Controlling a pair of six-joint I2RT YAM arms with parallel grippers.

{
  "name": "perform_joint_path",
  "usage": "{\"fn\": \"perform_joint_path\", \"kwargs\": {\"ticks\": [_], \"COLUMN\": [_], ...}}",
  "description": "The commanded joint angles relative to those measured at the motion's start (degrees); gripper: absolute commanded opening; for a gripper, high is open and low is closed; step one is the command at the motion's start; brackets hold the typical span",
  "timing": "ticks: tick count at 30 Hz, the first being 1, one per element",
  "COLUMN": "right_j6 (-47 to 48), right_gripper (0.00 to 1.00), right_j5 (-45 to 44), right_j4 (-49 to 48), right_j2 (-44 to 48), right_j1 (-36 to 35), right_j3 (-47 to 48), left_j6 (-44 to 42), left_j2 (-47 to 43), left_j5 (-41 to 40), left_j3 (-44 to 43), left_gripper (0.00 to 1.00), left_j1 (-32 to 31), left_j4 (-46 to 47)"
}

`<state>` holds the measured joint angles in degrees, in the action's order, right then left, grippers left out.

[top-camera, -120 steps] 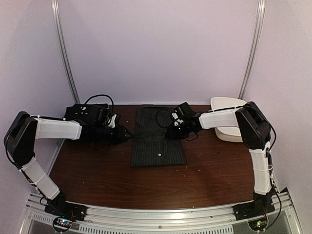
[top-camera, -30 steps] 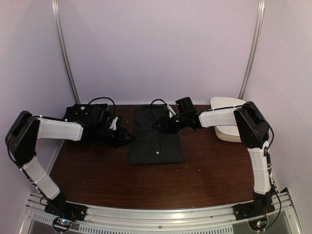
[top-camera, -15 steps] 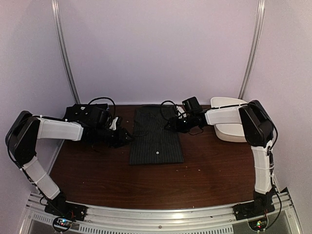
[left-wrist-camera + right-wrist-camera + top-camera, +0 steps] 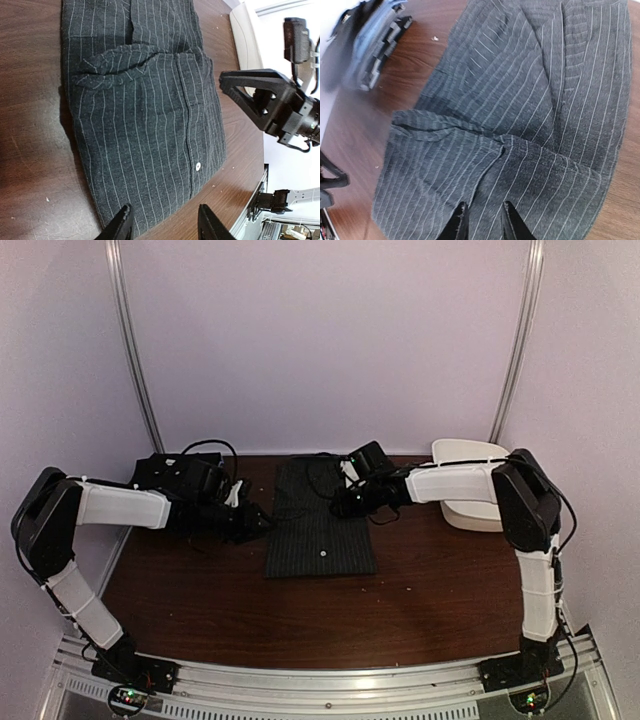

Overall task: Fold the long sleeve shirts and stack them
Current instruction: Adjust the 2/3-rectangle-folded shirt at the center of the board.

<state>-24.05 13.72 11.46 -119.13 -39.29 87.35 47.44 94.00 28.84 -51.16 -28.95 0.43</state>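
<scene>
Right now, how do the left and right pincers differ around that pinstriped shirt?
The left pincer is partly open. The right pincer shows a much narrower gap, and I can't tell if it nips the cloth. The left one sits at the left edge of the pinstriped shirt, while the right one is over the cloth, on its far right part. Shared: both are low and point inward toward each other.

A charcoal pinstriped shirt (image 4: 320,525) lies flat mid-table — folded to a long rectangle, one white button (image 4: 198,166) showing near its front edge, cloth bunched in a ridge across its middle.
</scene>
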Motion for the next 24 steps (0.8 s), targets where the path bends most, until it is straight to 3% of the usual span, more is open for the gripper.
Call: {"fn": "perform_joint_path", "kwargs": {"ticks": [1, 10, 24], "right_j6": [0.83, 2.69, 2.35], "right_gripper": [0.22, 0.28, 0.33], "right_j5": [-4.18, -8.4, -11.25], "right_j4": [3.99, 9.88, 11.01], "right_j2": [-5.31, -13.46, -2.37], "right_j1": [0.03, 0.07, -0.19], "right_j3": [6.05, 14.3, 11.01], "left_j6": [-0.07, -0.19, -0.36], "left_j2": [0.43, -0.34, -1.72], "left_j5": [0.99, 0.48, -0.24], "left_j3": [-0.58, 0.18, 0.97], "left_gripper": [0.44, 0.44, 0.44], "left_j1": [-0.23, -0.23, -0.23], "left_j4": [1.89, 1.26, 0.8]}}
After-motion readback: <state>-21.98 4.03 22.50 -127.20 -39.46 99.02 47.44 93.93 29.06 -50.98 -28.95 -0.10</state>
